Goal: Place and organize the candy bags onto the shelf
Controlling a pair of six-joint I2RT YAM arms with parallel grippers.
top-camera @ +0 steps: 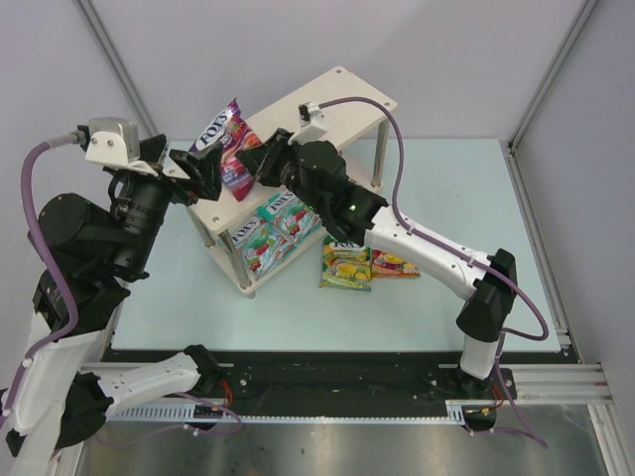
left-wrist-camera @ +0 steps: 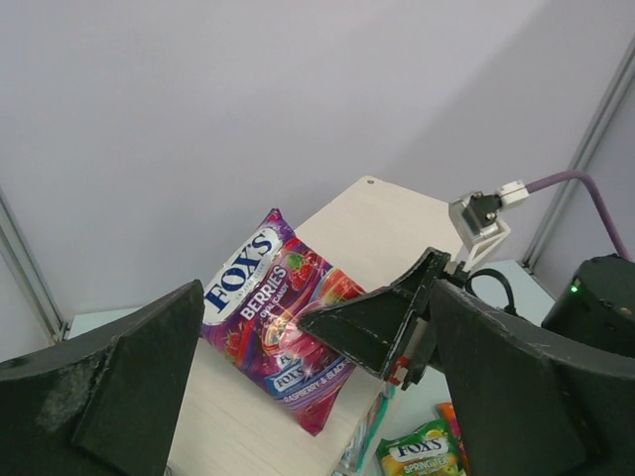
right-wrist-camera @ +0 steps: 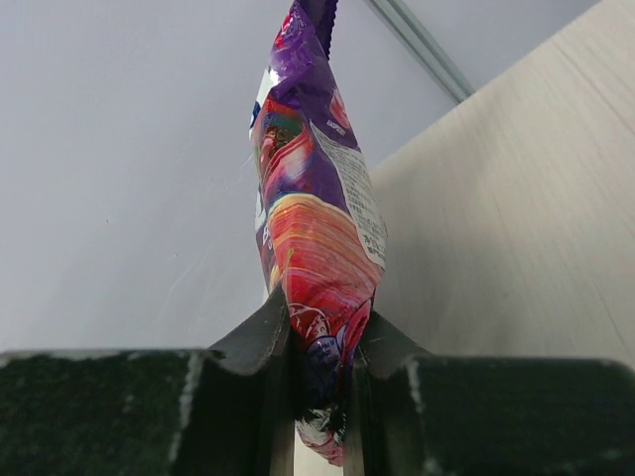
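Observation:
A purple candy bag (top-camera: 230,139) stands upright on edge on the shelf's top board (top-camera: 337,99). My right gripper (top-camera: 254,159) is shut on the bag's lower end; the right wrist view shows the bag (right-wrist-camera: 313,228) pinched between both fingers (right-wrist-camera: 319,367). My left gripper (top-camera: 203,171) is open and empty just left of the bag. In the left wrist view the bag (left-wrist-camera: 278,317) shows between the wide-open fingers (left-wrist-camera: 119,387), with the right gripper's finger across it. Several teal bags (top-camera: 273,223) stand on the lower tier.
A green-yellow bag (top-camera: 345,266) and a red-orange bag (top-camera: 394,264) lie on the pale blue table (top-camera: 446,178) right of the shelf. The green-yellow bag also shows in the left wrist view (left-wrist-camera: 422,454). Grey walls enclose the back and sides.

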